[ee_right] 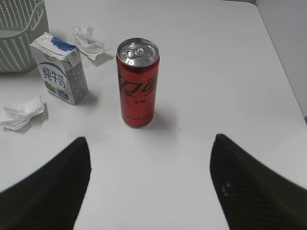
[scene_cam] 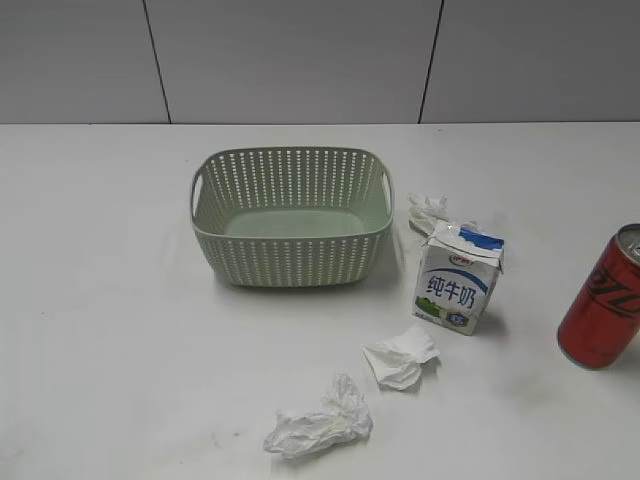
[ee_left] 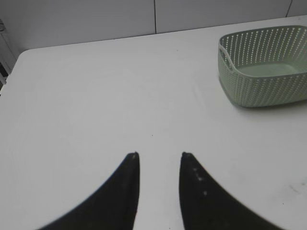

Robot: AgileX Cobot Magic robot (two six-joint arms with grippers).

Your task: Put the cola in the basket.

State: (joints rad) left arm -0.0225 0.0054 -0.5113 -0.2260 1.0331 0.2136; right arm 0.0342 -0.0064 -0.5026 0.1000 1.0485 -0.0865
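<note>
White tabletop [scene_cam: 100, 300], largest thing, carries everything. Pale green basket [scene_cam: 290, 215] sits near centre in the exterior view, empty, open top. Milk carton [scene_cam: 458, 290] at about 4 o'clock from the basket, upright. Cola can [ee_right: 138, 82] stands upright at the far right of the exterior view, about 3 o'clock from the carton, well apart from the basket. Three crumpled tissues: one behind the carton [scene_cam: 428, 210], two in front [scene_cam: 402, 358] [scene_cam: 320, 422].

Right gripper [ee_right: 151, 184] has fingers spread wide, nothing held, can ahead at 12 o'clock. Left gripper [ee_left: 159, 155] has fingers a little apart, empty, over bare tabletop, basket at its 2 o'clock.

Step in hand, likely: right arm reach and grasp. Best go straight in, close around mid-body, keep the can upright. Lift above carton and basket rim before moving toward 9 o'clock. Can sits near the right tabletop edge; room around it is open.
</note>
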